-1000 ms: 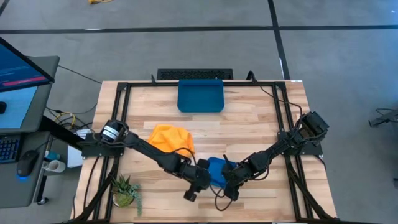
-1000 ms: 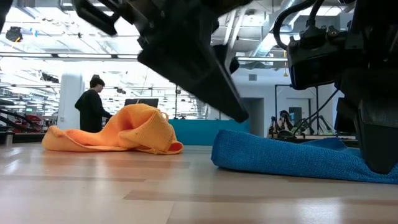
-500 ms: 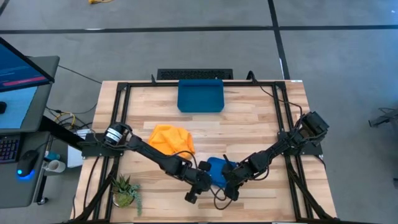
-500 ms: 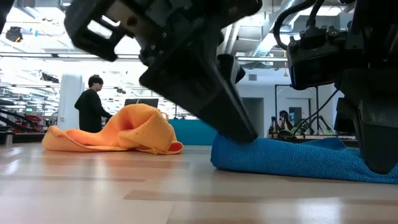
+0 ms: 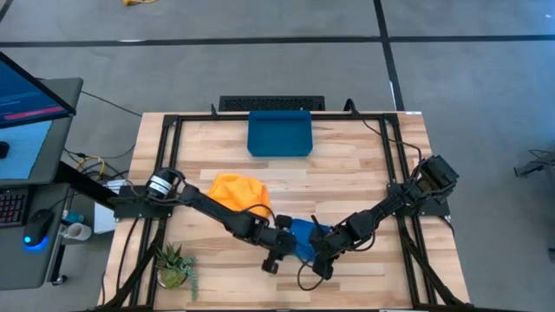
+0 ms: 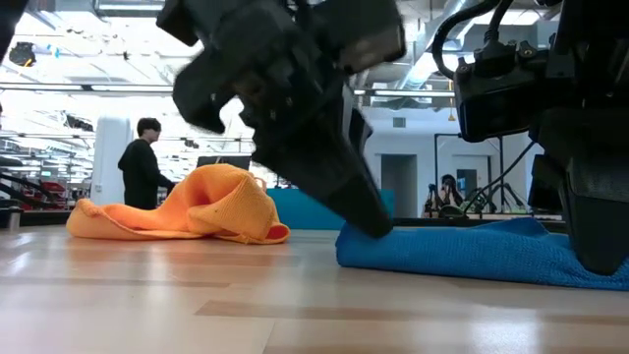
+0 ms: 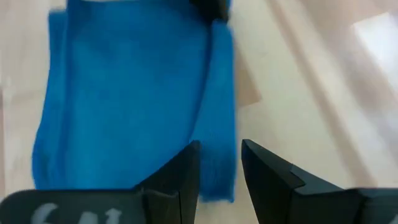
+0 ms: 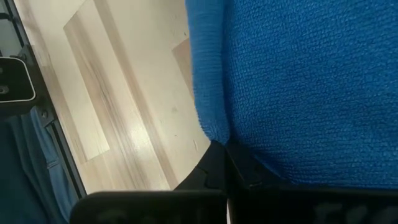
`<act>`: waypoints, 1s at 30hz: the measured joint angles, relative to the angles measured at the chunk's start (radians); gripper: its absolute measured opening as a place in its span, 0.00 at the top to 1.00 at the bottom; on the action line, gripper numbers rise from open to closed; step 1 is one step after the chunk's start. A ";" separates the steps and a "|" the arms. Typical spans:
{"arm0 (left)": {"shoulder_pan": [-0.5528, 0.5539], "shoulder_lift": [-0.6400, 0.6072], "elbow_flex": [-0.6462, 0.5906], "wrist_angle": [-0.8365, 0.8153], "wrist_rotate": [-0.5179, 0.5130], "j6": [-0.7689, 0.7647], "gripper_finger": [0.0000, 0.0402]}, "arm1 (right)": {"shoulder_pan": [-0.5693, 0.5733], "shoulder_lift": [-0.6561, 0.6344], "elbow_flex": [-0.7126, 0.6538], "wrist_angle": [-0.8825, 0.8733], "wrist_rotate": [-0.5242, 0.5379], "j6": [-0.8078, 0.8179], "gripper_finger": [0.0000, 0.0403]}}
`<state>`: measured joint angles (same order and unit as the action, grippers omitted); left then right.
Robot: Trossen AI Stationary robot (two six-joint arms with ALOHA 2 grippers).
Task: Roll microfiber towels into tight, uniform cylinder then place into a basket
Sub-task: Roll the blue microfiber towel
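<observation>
On the table (image 5: 364, 165), unlabelled blue towel (image 5: 303, 237) between both end effectors.

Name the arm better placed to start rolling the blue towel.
Probably the left: its end effector straddles a free edge of the blue towel, fingers slightly apart. The right end effector is already clamped on the opposite edge, anchoring it.

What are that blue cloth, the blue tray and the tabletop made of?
The blue towel looks like soft knitted microfibre: the right wrist view shows a fine looped weave. The basket seems to be smooth moulded plastic, evenly coloured with rounded corners. The table looks like pale wood planks, with visible grain and a slight sheen.
</observation>
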<state>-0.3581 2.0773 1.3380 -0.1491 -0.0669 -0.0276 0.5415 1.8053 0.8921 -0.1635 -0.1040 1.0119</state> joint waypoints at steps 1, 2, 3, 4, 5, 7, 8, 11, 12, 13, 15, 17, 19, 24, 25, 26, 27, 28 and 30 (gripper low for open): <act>0.005 0.001 -0.002 -0.010 0.000 -0.009 0.72 | 0.000 0.000 0.000 0.000 0.000 0.000 0.98; 0.010 0.002 -0.004 -0.017 0.001 -0.016 0.72 | 0.000 0.000 0.000 0.000 0.000 -0.002 0.98; 0.014 0.002 -0.007 -0.015 0.007 -0.020 0.72 | 0.000 0.000 0.000 0.000 0.000 -0.004 0.97; 0.016 0.002 -0.015 -0.005 0.014 -0.023 0.72 | 0.000 0.000 0.000 0.000 0.000 -0.011 0.96; 0.017 0.002 -0.022 0.003 0.018 -0.025 0.72 | 0.000 0.000 0.000 0.001 0.000 -0.017 0.95; 0.016 0.002 -0.035 0.026 0.018 -0.034 0.72 | 0.000 0.000 0.000 0.001 0.000 -0.018 0.93; 0.016 0.002 -0.040 0.035 0.018 -0.039 0.72 | 0.000 0.001 0.000 0.001 0.000 -0.018 0.92; 0.016 0.001 -0.054 0.044 0.016 -0.069 0.72 | 0.000 0.001 -0.001 0.017 0.001 -0.058 0.90; 0.016 0.000 -0.061 0.047 0.015 -0.083 0.72 | 0.000 0.002 -0.001 0.035 0.001 -0.091 0.90; 0.016 0.000 -0.064 0.045 0.012 -0.093 0.72 | 0.000 0.003 -0.001 0.049 0.001 -0.126 0.89; 0.016 0.000 -0.064 0.043 0.008 -0.101 0.72 | 0.000 0.004 -0.002 0.066 0.000 -0.159 0.89; 0.016 0.000 -0.065 0.047 0.008 -0.102 0.72 | -0.001 0.005 -0.003 0.076 0.000 -0.147 0.88; 0.015 0.000 -0.065 0.047 0.007 -0.105 0.72 | -0.012 0.005 -0.003 0.076 -0.005 -0.122 0.86; 0.015 0.000 -0.065 0.046 0.006 -0.108 0.72 | -0.034 0.005 -0.002 0.077 -0.009 -0.119 0.82; 0.015 0.000 -0.066 0.045 0.006 -0.108 0.72 | -0.034 0.002 -0.002 0.075 -0.015 -0.119 0.81; 0.015 0.000 -0.066 0.044 0.006 -0.108 0.72 | -0.034 -0.005 -0.002 0.066 -0.021 -0.129 0.81; 0.015 0.000 -0.066 0.042 0.006 -0.109 0.72 | -0.034 -0.012 -0.003 0.058 -0.025 -0.143 0.81; 0.015 0.000 -0.066 0.041 0.006 -0.110 0.72 | -0.034 -0.020 -0.003 0.055 -0.026 -0.151 0.81; 0.015 0.000 -0.066 0.040 0.006 -0.113 0.72 | -0.034 -0.053 -0.003 0.032 -0.026 -0.154 0.81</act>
<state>-0.3431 2.0773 1.2724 -0.1093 -0.0605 -0.1402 0.5080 1.7525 0.8890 -0.1311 -0.1299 0.8581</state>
